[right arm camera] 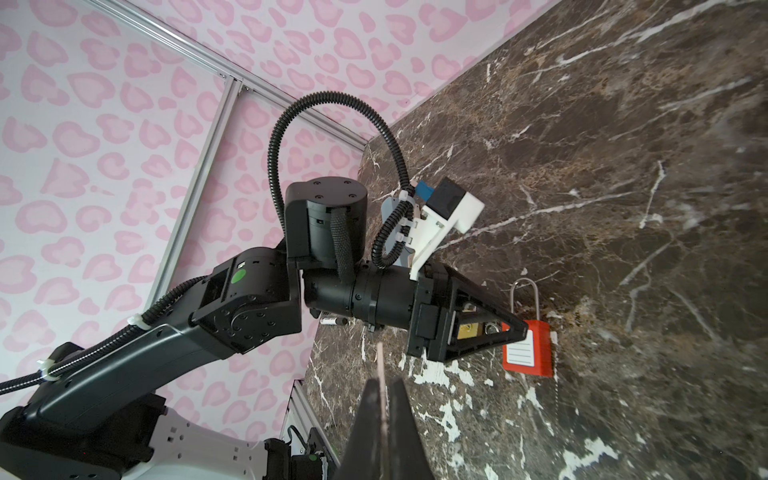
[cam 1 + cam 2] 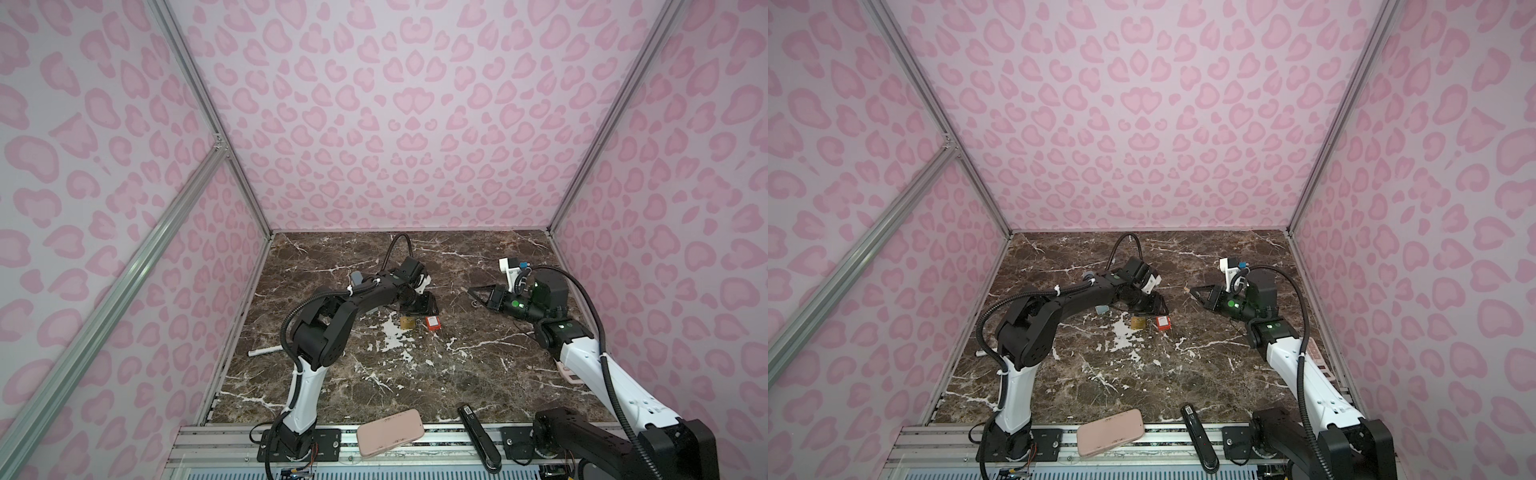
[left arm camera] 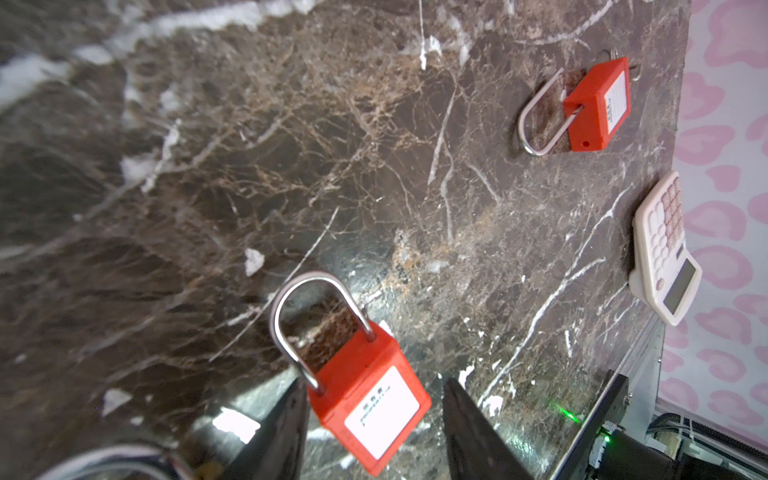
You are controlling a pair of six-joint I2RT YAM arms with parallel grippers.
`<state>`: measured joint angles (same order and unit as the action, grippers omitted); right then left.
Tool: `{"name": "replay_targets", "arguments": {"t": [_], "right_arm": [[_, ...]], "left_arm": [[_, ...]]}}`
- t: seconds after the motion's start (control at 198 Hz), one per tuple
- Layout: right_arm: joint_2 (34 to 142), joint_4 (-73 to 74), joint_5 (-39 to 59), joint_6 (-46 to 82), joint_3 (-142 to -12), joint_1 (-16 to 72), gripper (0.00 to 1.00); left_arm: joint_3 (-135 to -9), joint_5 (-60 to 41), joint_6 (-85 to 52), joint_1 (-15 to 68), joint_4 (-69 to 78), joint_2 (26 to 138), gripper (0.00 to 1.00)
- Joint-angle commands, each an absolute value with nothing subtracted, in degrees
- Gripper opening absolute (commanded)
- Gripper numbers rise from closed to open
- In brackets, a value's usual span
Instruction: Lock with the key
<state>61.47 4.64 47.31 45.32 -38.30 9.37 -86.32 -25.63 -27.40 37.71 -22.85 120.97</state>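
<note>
A red padlock (image 3: 374,407) with a white label and a steel shackle lies on the marble table (image 2: 415,374), between the fingers of my left gripper (image 3: 374,384). That gripper is open, with one finger close to the padlock's body and the other apart from it. In both top views the red padlock (image 2: 432,322) (image 2: 1163,322) lies next to a brass padlock (image 2: 408,323), just below the left gripper (image 2: 432,311). My right gripper (image 1: 384,382) (image 2: 471,290) hovers to the right, shut on the key (image 1: 380,361), a thin coppery blade seen edge-on.
A second red padlock (image 3: 594,104) with a key ring lies farther off. A white calculator (image 3: 665,249) sits by the right wall. A pink case (image 2: 390,432) and a black stapler (image 2: 478,436) lie at the front edge. A white pen (image 2: 266,351) lies at the left edge.
</note>
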Motion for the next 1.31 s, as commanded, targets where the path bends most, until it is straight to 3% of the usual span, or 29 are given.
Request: {"name": "replay_targets", "arguments": {"t": [0.0, 0.338, 1.306], "right_arm": [[60.9, 6.3, 45.7, 46.5, -36.6, 9.4, 0.00], [60.6, 6.4, 45.6, 46.7, -36.2, 9.4, 0.00], [60.0, 5.8, 46.0, 46.4, -35.7, 9.1, 0.00]], "left_arm": [[-87.4, -24.9, -27.4, 37.5, -23.3, 120.6, 0.55], [-87.2, -23.7, -27.8, 37.5, -23.4, 121.4, 0.65], [-88.7, -28.2, -30.1, 37.5, -18.9, 123.7, 0.64]]}}
